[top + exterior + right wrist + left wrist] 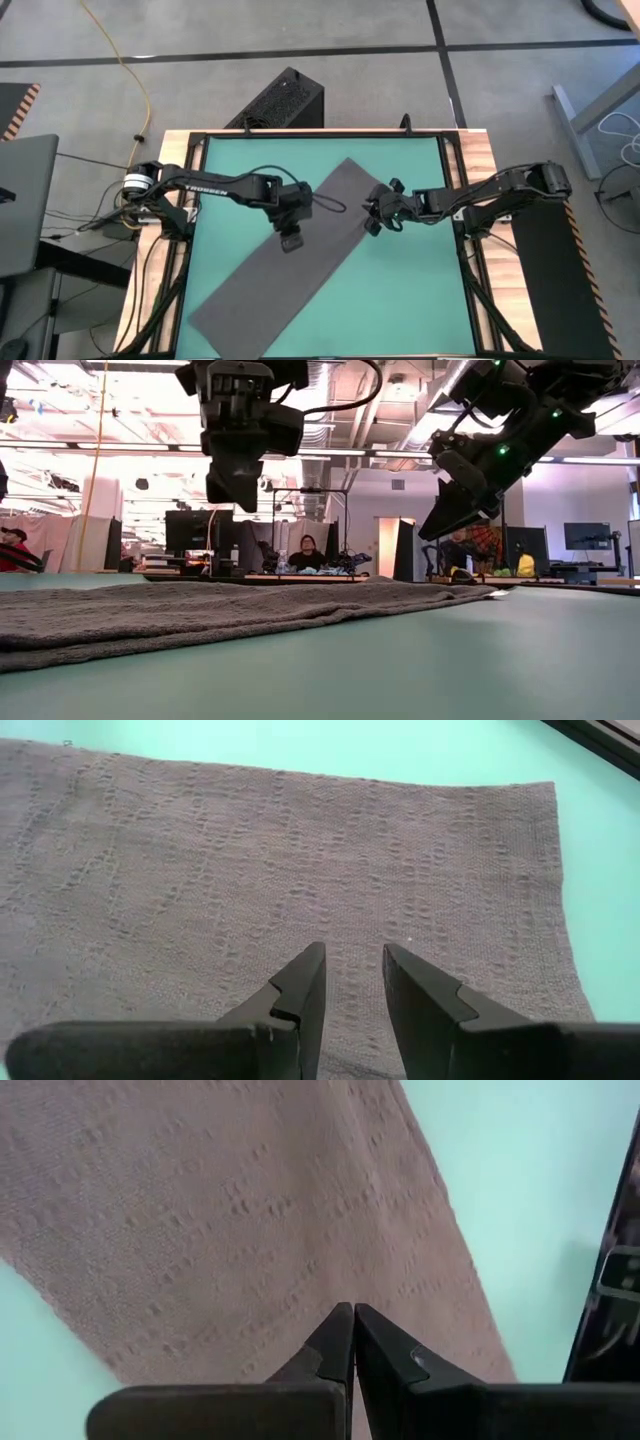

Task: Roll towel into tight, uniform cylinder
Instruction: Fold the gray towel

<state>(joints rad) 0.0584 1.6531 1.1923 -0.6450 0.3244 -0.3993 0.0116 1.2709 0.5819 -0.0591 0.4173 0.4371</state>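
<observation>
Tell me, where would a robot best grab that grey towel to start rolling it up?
Probably at the short far end of the towel, near the right gripper. The towel lies flat and diagonal on the green table, so that free edge can be pinched from above at its corners and turned over toward the long stretch. The left gripper, shut, hangs above the middle.

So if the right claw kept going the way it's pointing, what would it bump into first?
Most likely the towel. The right gripper hangs above it with its fingers a little apart, aimed at the cloth near one short end, with nothing showing in between.
</observation>
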